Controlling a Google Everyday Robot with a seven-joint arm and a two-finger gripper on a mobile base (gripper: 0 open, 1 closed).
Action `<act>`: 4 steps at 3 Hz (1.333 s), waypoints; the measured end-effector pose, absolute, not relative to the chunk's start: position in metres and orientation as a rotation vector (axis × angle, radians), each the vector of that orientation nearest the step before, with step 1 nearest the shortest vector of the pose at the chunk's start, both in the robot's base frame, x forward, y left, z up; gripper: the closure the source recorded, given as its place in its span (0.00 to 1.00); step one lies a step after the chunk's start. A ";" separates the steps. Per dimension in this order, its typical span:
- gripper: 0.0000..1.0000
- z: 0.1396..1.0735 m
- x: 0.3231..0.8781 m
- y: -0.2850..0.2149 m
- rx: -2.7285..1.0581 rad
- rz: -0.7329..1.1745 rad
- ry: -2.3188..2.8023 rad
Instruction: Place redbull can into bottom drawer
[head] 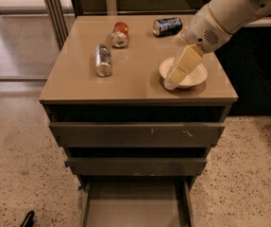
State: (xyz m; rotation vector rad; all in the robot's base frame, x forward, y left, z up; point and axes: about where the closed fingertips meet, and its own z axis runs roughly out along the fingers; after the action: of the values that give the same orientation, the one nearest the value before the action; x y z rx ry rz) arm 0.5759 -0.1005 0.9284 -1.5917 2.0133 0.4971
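The redbull can (103, 60) is a slim silver-grey can lying on its side on the left part of the cabinet top. The bottom drawer (135, 206) is pulled out at the bottom of the view, and its flat grey floor holds nothing. My gripper (172, 82) hangs from the white arm coming in from the upper right. It is over the white bowl on the right side of the top, well to the right of the redbull can and apart from it. It holds nothing that I can see.
A red-orange can (120, 34) and a dark blue can (167, 26) lie at the back of the cabinet top (139, 86). A white bowl (194, 78) sits at the right. Two closed drawers (135, 134) are above the open one. The floor is speckled.
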 end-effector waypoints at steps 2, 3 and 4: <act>0.00 0.917 0.579 -0.104 -1.531 0.481 2.105; 0.00 0.904 0.598 -0.093 -1.535 0.454 2.179; 0.00 0.903 0.619 -0.076 -1.554 0.429 2.192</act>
State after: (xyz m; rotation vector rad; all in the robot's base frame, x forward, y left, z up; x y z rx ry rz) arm 0.6191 -0.0756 0.9035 -1.5537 2.1922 0.4290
